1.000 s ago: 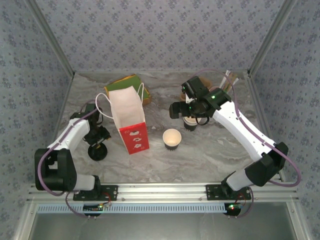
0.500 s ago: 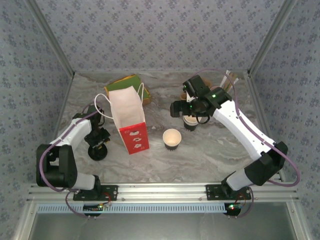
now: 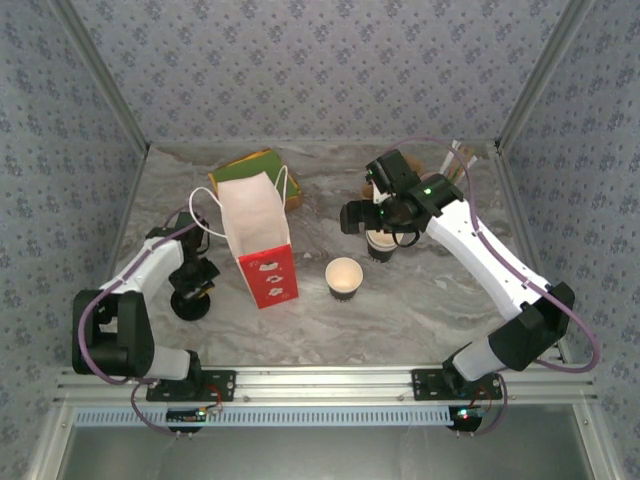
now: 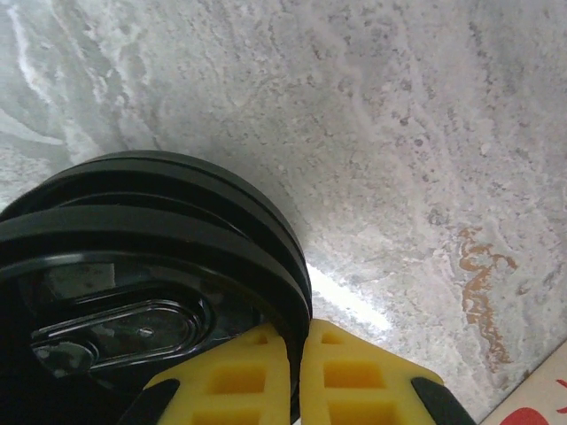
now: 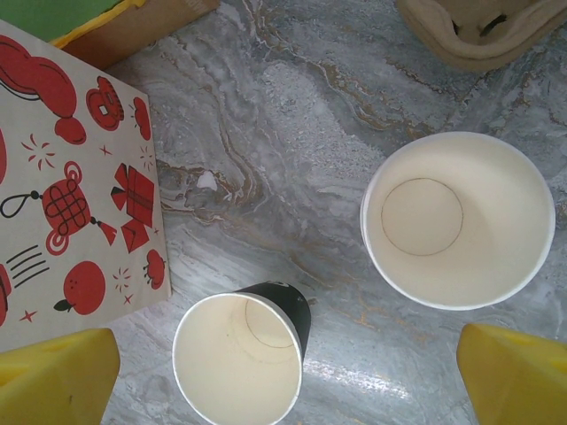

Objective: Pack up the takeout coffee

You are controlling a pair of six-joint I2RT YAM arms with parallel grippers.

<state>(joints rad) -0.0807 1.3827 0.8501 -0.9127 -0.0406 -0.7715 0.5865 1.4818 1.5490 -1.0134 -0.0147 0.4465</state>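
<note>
Takeout coffee cup (image 3: 343, 278) stood open-topped beside the paper bag (image 3: 262, 235). Left gripper (image 4: 297, 354) pinched a black lid (image 4: 151, 257); right gripper (image 5: 285, 376) gaped wide.

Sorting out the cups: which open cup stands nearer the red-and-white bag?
The front cup, just right of the bag; the other cup stands farther back and right.

I see open marble tabletop (image 3: 410, 320) before the dark-sleeved paper cup (image 3: 343, 278). A tall red-and-white paper bag (image 3: 262, 240) flanks it.
</note>
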